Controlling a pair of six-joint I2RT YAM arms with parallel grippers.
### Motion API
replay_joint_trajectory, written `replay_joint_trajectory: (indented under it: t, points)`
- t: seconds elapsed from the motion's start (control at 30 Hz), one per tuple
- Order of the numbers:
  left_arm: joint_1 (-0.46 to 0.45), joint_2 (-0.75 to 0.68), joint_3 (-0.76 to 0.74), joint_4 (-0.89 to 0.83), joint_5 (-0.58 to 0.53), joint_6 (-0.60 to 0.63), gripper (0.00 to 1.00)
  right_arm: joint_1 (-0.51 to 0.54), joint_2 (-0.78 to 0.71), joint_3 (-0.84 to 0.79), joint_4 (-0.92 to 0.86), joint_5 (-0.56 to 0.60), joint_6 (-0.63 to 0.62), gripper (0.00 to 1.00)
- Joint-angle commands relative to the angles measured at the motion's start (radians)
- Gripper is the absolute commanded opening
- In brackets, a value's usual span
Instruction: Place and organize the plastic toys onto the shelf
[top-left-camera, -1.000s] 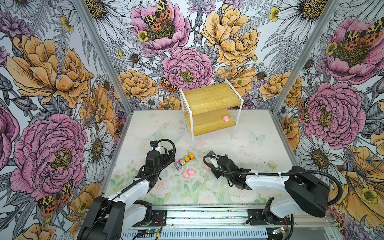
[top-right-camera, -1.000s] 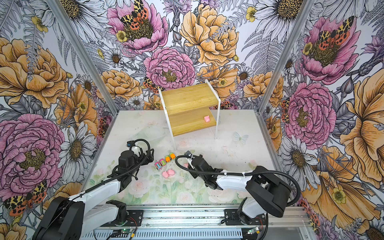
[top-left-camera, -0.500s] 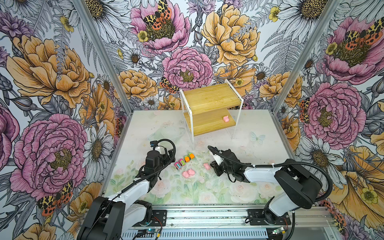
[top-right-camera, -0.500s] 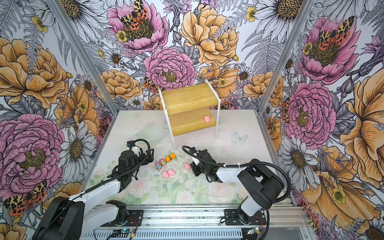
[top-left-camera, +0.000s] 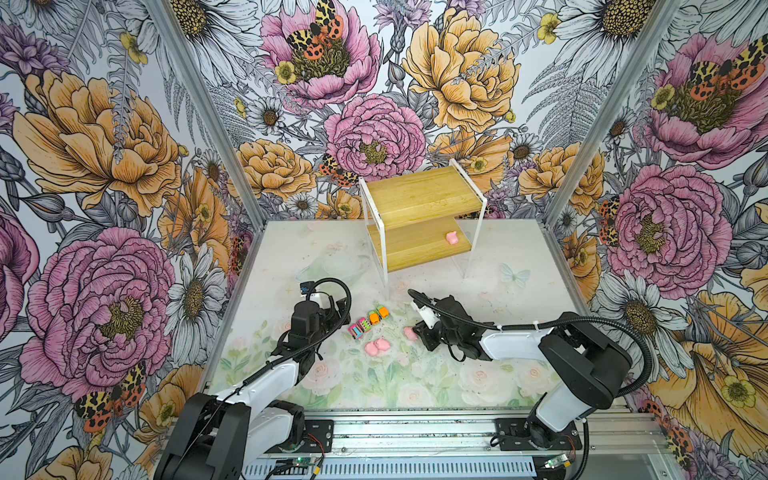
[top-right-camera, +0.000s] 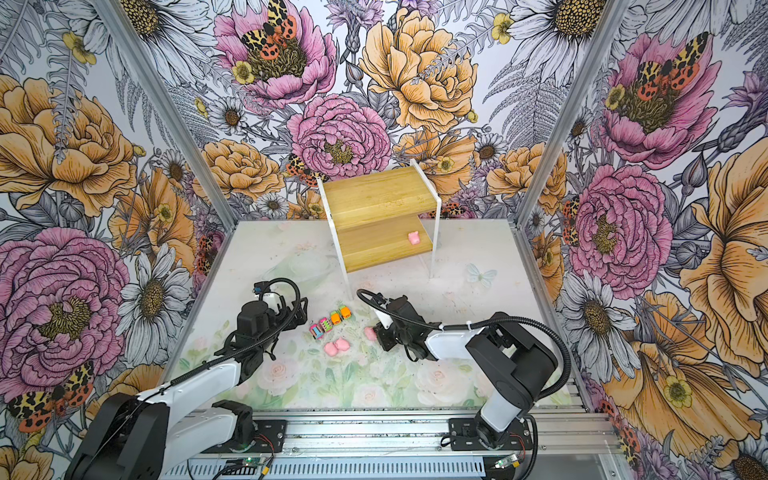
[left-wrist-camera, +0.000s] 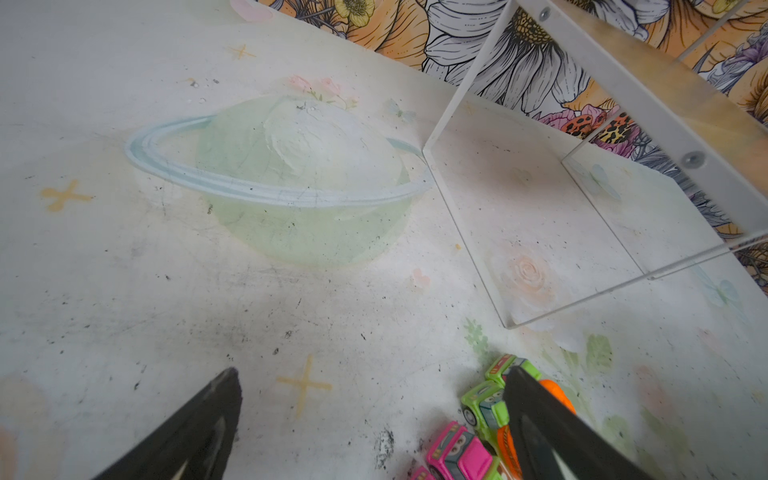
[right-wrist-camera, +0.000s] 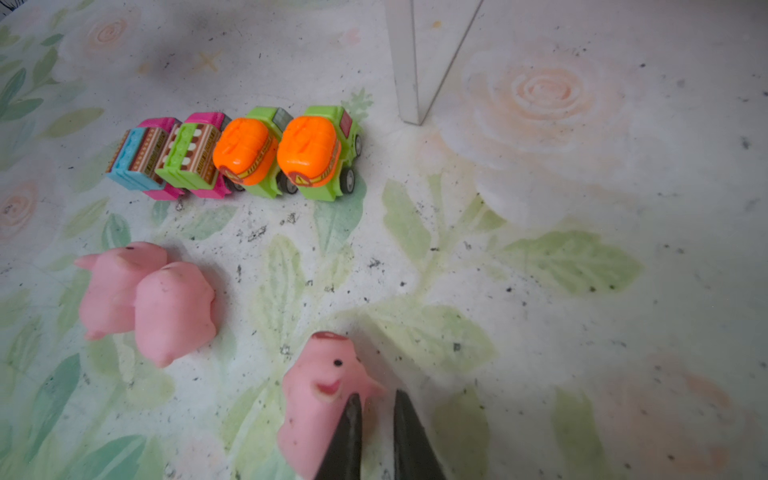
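The bamboo shelf (top-left-camera: 419, 199) (top-right-camera: 374, 199) stands at the back, with one pink pig (top-left-camera: 451, 237) on its lower board. In both top views four cars stand in a row on the table: two pink (top-left-camera: 360, 328) and two orange-and-green (top-left-camera: 377, 314) (right-wrist-camera: 311, 149). Two pigs (top-left-camera: 376, 346) (right-wrist-camera: 174, 307) lie touching in front of them. My right gripper (top-left-camera: 417, 332) (right-wrist-camera: 377, 409) is shut low on the table, pinching a small bump on the side of a further pig (right-wrist-camera: 320, 395) (top-right-camera: 369, 332). My left gripper (top-left-camera: 338, 309) (left-wrist-camera: 374, 390) is open beside the cars, holding nothing.
The shelf's white front leg (right-wrist-camera: 409, 62) (left-wrist-camera: 465, 232) stands just behind the car row. Flowered walls close in the table on three sides. A metal rail (top-left-camera: 415, 432) runs along the front edge.
My right gripper has dropped toward the front, closed its jaws, and now pinches the pig. The pig has shifted slightly to the left. The left arm and the other toys have not moved.
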Motion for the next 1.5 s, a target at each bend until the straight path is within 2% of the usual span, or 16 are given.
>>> replay_joint_trajectory:
  t: [0.0, 0.37, 0.63, 0.83, 1.47]
  points:
    - [0.011, 0.004, 0.014, 0.0, 0.02, -0.005, 0.99, 0.024, 0.027, 0.042, -0.007, -0.027, -0.022, 0.16]
    - [0.01, 0.008, 0.017, 0.002, 0.025, -0.001, 0.99, 0.083, 0.009, 0.052, -0.033, -0.025, -0.034, 0.15]
    - [0.011, 0.009, 0.017, 0.002, 0.027, -0.001, 0.99, 0.084, -0.048, 0.0, 0.021, -0.036, -0.039, 0.35]
    - [0.011, 0.007, 0.016, 0.003, 0.026, -0.002, 0.99, 0.083, -0.058, -0.031, 0.047, -0.071, -0.068, 0.41]
    - [0.01, 0.007, 0.017, -0.002, 0.023, -0.004, 0.99, 0.08, 0.086, -0.057, 0.242, -0.101, -0.056, 0.42]
